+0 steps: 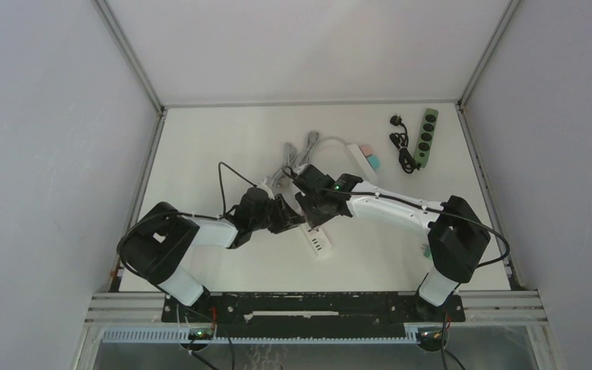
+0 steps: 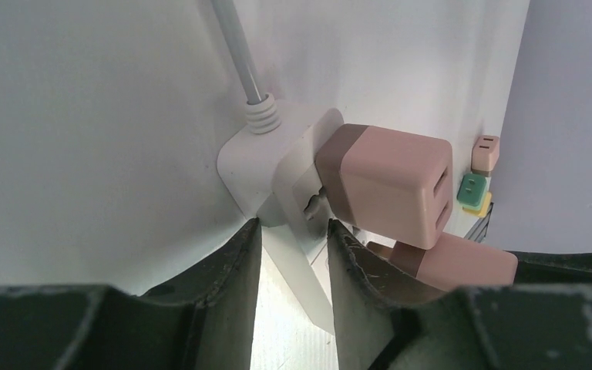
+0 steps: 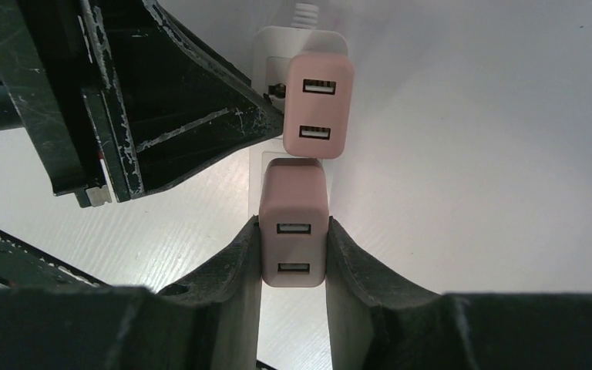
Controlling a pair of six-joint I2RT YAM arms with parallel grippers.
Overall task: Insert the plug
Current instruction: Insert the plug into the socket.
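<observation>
Pink blocky plug, matte, two USB slots, pinched tight in scuffed black fingers of right tool, just above smooth white strip. Just beyond, second matching pink plug at ribbed cord end. Left tool clamped across same strip. Pale bench beneath.

Top external: high behind near edge, facing down over surface. Left wrist: close, low, toward right edge. Right wrist: close, downward. Both share power strip end, pink adapter.
</observation>
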